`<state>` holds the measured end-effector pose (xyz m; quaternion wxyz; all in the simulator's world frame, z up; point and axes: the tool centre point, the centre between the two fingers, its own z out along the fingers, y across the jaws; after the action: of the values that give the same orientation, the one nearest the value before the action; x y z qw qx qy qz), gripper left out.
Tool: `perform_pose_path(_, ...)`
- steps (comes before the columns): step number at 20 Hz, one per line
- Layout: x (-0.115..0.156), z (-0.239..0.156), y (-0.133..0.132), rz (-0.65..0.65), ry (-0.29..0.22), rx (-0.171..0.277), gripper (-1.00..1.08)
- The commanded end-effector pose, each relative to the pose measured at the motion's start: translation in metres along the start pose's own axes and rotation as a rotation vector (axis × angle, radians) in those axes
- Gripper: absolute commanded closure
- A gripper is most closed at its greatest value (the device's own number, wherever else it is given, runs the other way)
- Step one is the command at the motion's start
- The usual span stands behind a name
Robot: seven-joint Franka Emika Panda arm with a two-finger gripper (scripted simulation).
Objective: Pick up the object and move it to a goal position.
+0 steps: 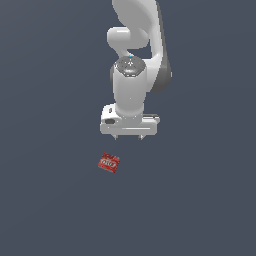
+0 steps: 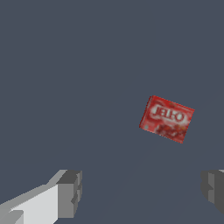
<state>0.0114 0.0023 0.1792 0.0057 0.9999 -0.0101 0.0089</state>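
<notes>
The object, a small flat red box (image 1: 108,162) with a white-lettered label, lies flat on the dark grey floor, a little tilted. It also shows in the wrist view (image 2: 166,119). My white gripper (image 1: 128,137) hangs above the floor, pointing down, to the exterior view's right of the box and behind it. Its two fingers are spread wide and hold nothing. In the wrist view the fingertips (image 2: 69,194) stand far apart, and the box lies ahead of them, apart from both.
The plain dark grey floor (image 1: 200,200) fills the scene. The white arm (image 1: 135,55) rises behind the gripper. No other objects show.
</notes>
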Motion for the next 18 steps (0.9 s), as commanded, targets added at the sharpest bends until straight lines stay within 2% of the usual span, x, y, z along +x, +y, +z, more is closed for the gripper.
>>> perform_pose_path(1,0.0,0.0,0.0,0.0,0.0,0.0,-0.92)
perform_pose_path(10,0.01,-0.024,-0.012,-0.01,0.044,0.022,-0.92)
perform_pose_path(18,0.01,-0.021,-0.009,-0.032,0.041,0.02,-0.92)
